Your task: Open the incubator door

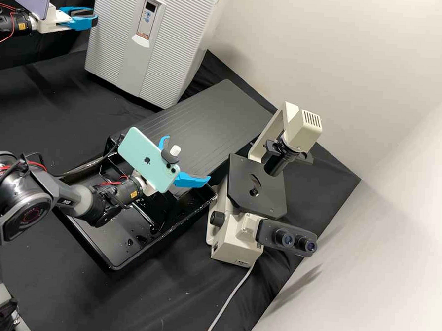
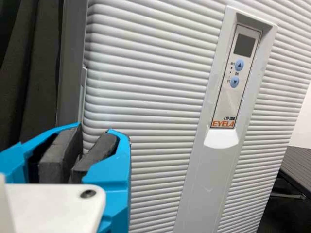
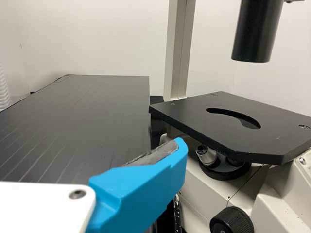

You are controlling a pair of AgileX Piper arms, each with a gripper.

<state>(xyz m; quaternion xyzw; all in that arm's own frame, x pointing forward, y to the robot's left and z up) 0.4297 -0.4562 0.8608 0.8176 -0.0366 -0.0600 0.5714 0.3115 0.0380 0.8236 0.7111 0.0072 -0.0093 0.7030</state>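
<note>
Your left claw (image 2: 95,130) is slightly parted by the incubator door (image 2: 150,92), the right claw (image 1: 187,158) wide open. Catch the door's side edge (image 2: 83,104) squarely, then draw it out gently.

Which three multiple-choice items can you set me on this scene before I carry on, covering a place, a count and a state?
1. Where is the left gripper?
A. At a front edge of the incubator
B. Over the microscope's stage
C. Inside the black tray

2. How many blue buttons are on the incubator's control panel?
A. Four
B. None
C. Two

3. How do the right gripper's fingers stand?
A. Pressed together
B. Spread wide apart
C. Clamped on an eyepiece

Key:
1. A: the high view shows its tips by that edge, and the left wrist view shows them against the ribbed front.
2. C: an up-arrow and a down-arrow button sit below the display.
3. B: the high view shows a broad gap between them.
</note>
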